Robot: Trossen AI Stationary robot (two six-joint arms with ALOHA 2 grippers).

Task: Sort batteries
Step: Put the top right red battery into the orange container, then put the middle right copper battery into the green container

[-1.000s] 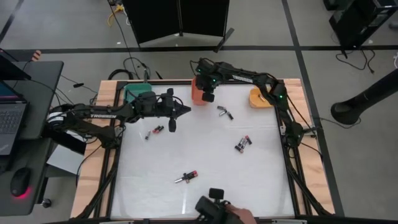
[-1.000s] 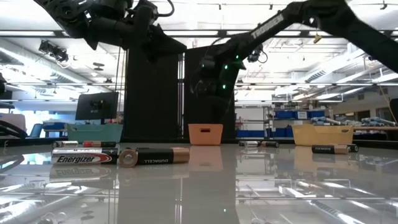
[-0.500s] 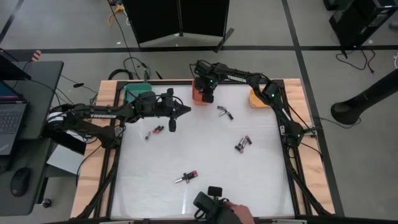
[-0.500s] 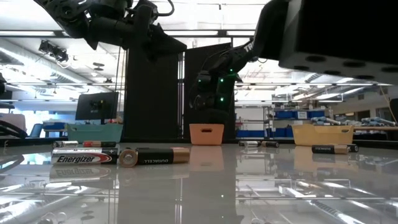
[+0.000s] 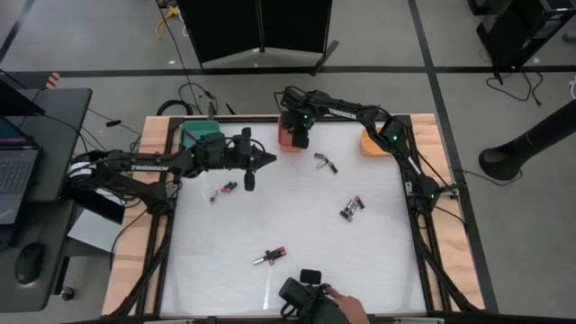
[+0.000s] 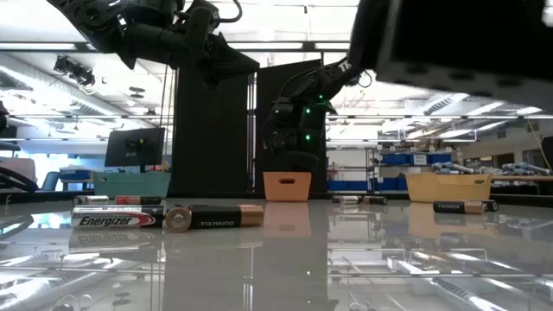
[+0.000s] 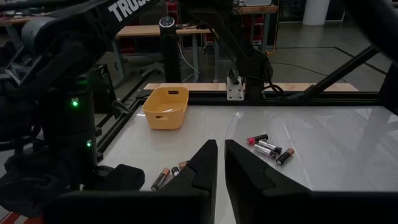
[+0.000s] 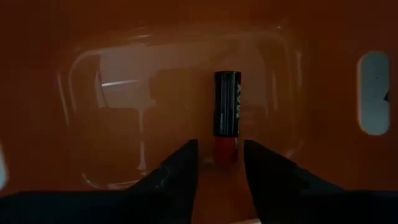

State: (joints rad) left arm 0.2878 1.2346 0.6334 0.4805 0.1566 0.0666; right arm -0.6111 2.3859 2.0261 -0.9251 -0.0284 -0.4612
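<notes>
Three bins line the far edge of the bench (image 5: 288, 288): a green bin (image 5: 191, 133) at the far left corner, an orange bin (image 5: 285, 132) mid-edge, and a yellow bin (image 5: 373, 142) toward the far right corner. At the near edge a person's hand (image 5: 346, 311) holds a dark device just over the rim.

The right tool (image 5: 297, 139) hangs directly over the orange bin, its arm reaching along the far edge. In its wrist view the fingers (image 8: 180, 171) stand apart, gripping nothing, and a dark battery with a red end (image 8: 226, 118) lies flat on the bin's floor in front of the gap, its long axis in line with the fingers and the red end nearest them.

The left tool (image 5: 249, 180) sits above the bench near the green bin, fingers nearly together with only a thin slit between them; nothing is seen in it.

The loose batteries lie in small clusters: a few (image 5: 223, 191) beside the left tool, lying slantwise; a few (image 5: 325, 163) near the orange bin; a red-ended group (image 5: 352, 208) toward the right edge; and a few (image 5: 270, 257) toward the near edge. From above, their exact count in each cluster is hard to tell. At bench height, the near group lies side-on across the view, blocking little.
</notes>
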